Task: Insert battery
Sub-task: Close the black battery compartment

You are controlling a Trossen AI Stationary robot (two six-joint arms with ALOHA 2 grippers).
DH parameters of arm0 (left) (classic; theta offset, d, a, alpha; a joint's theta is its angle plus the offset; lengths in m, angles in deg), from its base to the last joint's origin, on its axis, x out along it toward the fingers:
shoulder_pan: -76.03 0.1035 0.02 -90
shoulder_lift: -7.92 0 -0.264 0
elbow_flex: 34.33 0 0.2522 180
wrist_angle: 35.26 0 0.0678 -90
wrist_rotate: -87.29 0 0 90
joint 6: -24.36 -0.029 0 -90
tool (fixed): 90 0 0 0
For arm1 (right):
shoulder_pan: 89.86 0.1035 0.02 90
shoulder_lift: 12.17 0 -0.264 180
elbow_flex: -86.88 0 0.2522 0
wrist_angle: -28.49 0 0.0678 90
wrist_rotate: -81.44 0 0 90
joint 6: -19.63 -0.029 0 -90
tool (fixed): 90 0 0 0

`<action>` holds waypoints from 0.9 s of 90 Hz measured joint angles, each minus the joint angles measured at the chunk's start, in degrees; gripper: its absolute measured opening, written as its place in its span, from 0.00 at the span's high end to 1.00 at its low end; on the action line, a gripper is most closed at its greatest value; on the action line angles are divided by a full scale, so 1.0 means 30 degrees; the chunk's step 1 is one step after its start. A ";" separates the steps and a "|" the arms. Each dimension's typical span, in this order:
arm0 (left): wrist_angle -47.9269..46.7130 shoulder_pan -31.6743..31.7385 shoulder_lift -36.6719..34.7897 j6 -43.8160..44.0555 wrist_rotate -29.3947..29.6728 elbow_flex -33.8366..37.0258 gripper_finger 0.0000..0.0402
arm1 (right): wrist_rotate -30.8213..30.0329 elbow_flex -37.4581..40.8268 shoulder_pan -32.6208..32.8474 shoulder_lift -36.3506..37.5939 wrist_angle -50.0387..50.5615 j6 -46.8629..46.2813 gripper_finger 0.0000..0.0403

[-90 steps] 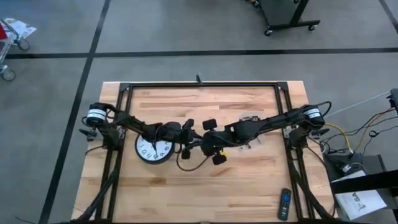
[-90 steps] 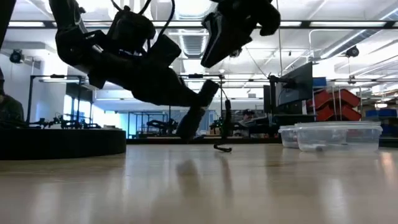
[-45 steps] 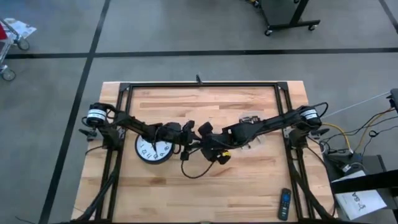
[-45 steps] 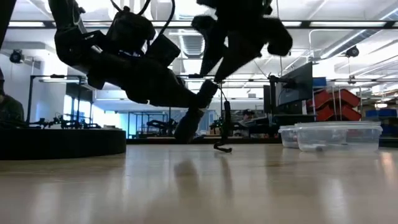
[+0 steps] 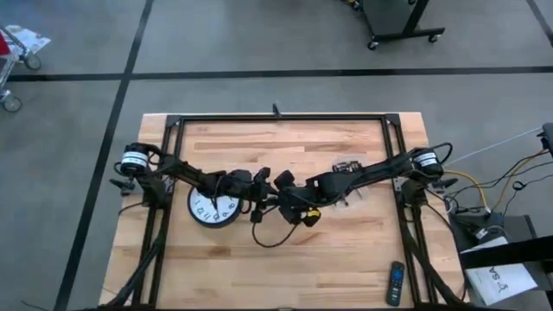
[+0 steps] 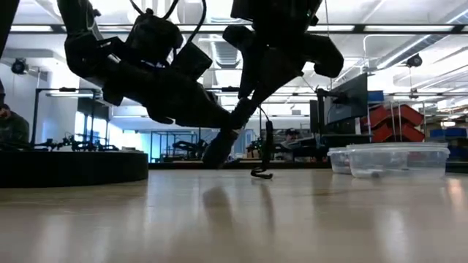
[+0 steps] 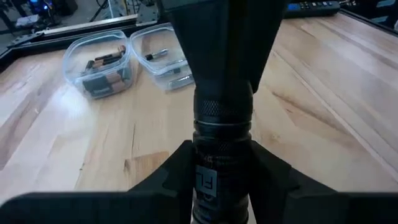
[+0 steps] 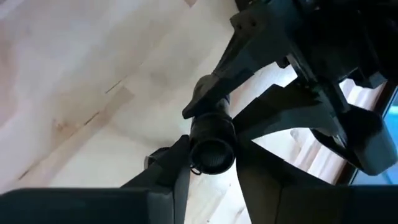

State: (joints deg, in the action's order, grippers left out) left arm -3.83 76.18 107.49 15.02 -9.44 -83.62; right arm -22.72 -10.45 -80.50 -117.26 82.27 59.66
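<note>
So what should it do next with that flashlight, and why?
Probably twist the end cap off with the right gripper. Both it and the left gripper clasp the flashlight, its end looks closed, and the batteries lie in their tub.

Light butcher-block wood table [image 5: 285, 259] with a black metal frame [image 5: 281, 117] around its back and sides. On it: white-faced clock [image 5: 213, 207] lying flat on the left side under the left arm, two clear plastic containers [image 7: 127, 56] touching side by side right of centre with batteries inside, and a dark remote [image 5: 395, 283] at the front right corner. A black cord [image 5: 270, 231] loops onto the wood near centre.
</note>
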 joint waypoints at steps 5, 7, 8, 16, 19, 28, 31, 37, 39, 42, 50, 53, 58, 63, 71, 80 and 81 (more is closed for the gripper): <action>0.0007 0.0000 0.0000 0.0000 -0.0042 0.0000 0.78 | 0.0005 0.0000 0.0000 0.0000 0.0015 0.0343 0.75; 0.0015 -0.0002 0.0000 0.0000 -0.0047 0.0000 0.78 | 0.0005 0.0000 0.0000 0.0000 0.0020 0.0452 0.74; 0.0019 0.0002 0.0000 0.0000 -0.0051 0.0000 0.78 | 0.0004 0.0001 -0.0001 0.0000 0.0020 0.0491 0.73; 0.0019 -0.0003 0.0000 -0.0007 -0.0128 0.0000 0.78 | -0.0003 0.0035 -0.0070 0.0000 0.0069 0.0685 0.70; 0.0050 -0.0006 0.0000 -0.0007 -0.0184 0.0000 0.78 | 0.0005 0.0051 -0.0094 0.0000 0.0115 0.0764 0.69; 0.0153 -0.0003 0.0000 -0.0008 -0.0594 0.0000 0.78 | 0.0000 0.0099 -0.0182 0.0000 0.0142 0.0869 0.68; 0.0146 -0.0010 0.0000 -0.0015 -0.0608 0.0000 0.78 | 0.0005 0.0117 -0.0206 0.0000 0.0127 0.0856 0.68; 0.0146 -0.0005 0.0000 -0.0022 -0.0615 0.0000 0.78 | 0.0020 0.0124 -0.0248 0.0000 0.0114 0.0638 0.69; 0.0139 -0.0003 0.0000 -0.0022 -0.0615 0.0000 0.78 | 0.0034 0.0124 -0.0255 -0.0005 0.0105 0.0560 0.69; 0.0131 -0.0003 0.0000 -0.0020 -0.0615 0.0006 0.78 | 0.0027 0.0124 -0.0262 -0.0007 0.0085 0.0492 0.70; 0.0111 -0.0003 0.0000 -0.0022 -0.0615 0.0015 0.78 | 0.0077 0.0131 -0.0255 -0.0007 0.0021 0.0072 0.73; 0.0105 -0.0003 0.0000 -0.0022 -0.0622 0.0015 0.78 | 0.0157 0.0131 -0.0250 -0.0007 0.0007 -0.0010 0.74; 0.0095 -0.0003 0.0000 -0.0022 -0.0622 0.0015 0.78 | 0.0302 0.0131 -0.0227 -0.0007 -0.0002 -0.0156 0.75; 0.0081 -0.0003 0.0000 -0.0022 -0.0622 0.0015 0.78 | 0.0333 0.0131 -0.0205 -0.0007 -0.0009 -0.0308 0.76; 0.0080 -0.0003 0.0000 -0.0025 -0.0628 0.0015 0.78 | 0.0338 0.0131 -0.0168 -0.0007 -0.0037 -0.0310 0.75; 0.0087 -0.0003 0.0000 -0.0024 -0.0626 0.0015 0.78 | 0.0354 0.0131 -0.0168 -0.0007 -0.0127 -0.0262 0.70; 0.0087 -0.0003 0.0000 -0.0025 -0.0622 0.0015 0.78 | 0.0354 0.0131 -0.0168 -0.0007 -0.0144 -0.0296 0.70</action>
State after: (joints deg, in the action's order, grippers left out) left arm -3.57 76.17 107.49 14.94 -11.30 -83.57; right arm -21.66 -10.05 -81.00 -117.29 81.83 58.77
